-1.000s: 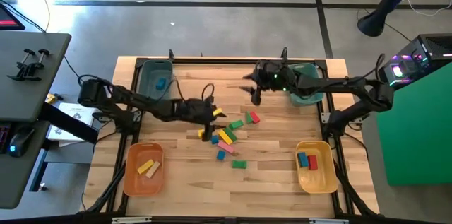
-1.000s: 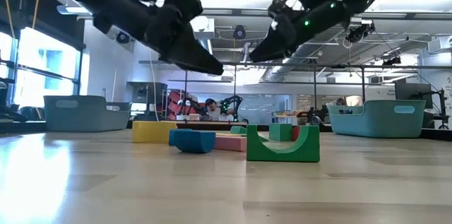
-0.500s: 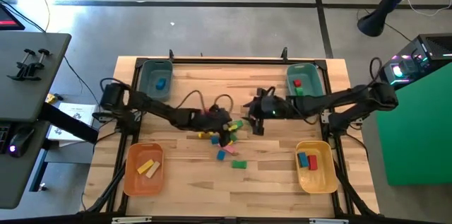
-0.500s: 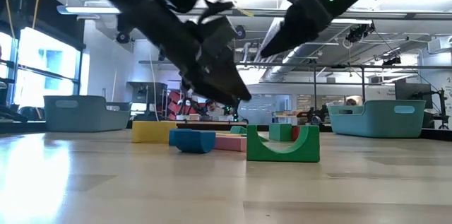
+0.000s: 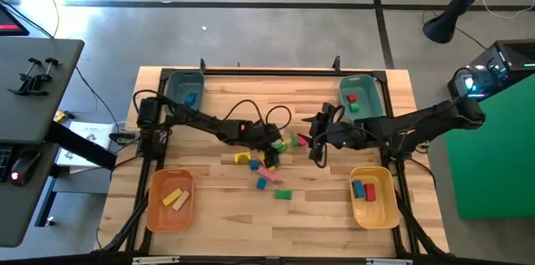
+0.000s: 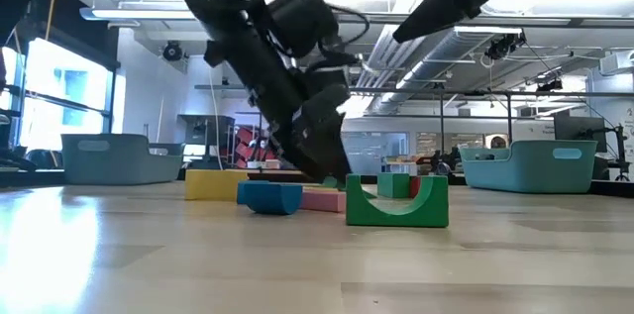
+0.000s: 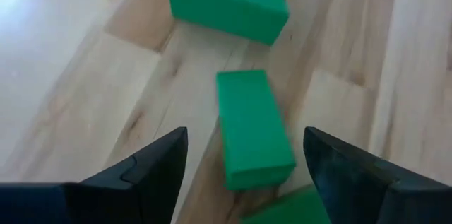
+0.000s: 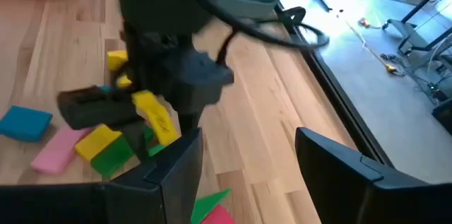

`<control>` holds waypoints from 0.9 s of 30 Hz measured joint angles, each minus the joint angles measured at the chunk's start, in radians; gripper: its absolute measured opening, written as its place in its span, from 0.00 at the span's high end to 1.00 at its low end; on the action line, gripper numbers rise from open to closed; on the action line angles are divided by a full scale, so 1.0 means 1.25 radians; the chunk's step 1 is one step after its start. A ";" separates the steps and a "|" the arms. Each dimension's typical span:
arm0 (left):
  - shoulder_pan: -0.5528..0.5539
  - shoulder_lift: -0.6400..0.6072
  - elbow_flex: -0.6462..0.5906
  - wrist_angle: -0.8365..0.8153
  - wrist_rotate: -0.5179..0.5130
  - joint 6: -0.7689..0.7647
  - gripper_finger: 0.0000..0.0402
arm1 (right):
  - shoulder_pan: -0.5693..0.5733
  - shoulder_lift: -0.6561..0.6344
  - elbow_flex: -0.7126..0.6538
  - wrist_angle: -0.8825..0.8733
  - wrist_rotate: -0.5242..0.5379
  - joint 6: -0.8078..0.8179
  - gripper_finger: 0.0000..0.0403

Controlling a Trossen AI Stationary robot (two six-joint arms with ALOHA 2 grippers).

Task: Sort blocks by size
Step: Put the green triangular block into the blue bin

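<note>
Hovering over a green bar (image 7: pixel 253 128) in the block pile (image 5: pixel 266 165) mid-tabletop, the left gripper (image 7: pixel 244 164) has jaws spread, empty — next it must drop and clamp. Right gripper (image 5: pixel 316 150) waits beside the pile, jaws apart.

wooden table (image 5: pixel 334 215), scattered blocks (image 5: pixel 266 171) mid-table, bins (image 5: pixel 373 195) at corners

grey floor (image 5: pixel 251 31), window (image 6: pixel 59 96) w/ daylight, ceiling pipes (image 6: pixel 475 52).
</note>
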 joint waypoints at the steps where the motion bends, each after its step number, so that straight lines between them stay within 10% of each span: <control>1: 0.004 0.004 0.000 -0.006 0.011 0.000 0.35 | 0.004 0.000 0.000 0.001 0.006 0.006 0.45; 18: 0.013 0.005 0.000 -0.034 -0.020 0.119 0.76 | 0.104 0.000 0.000 -0.033 0.111 0.124 0.45; 27: 0.043 -0.274 0.000 -0.328 -0.251 0.086 0.76 | 0.118 0.001 0.000 -0.033 0.117 0.121 0.45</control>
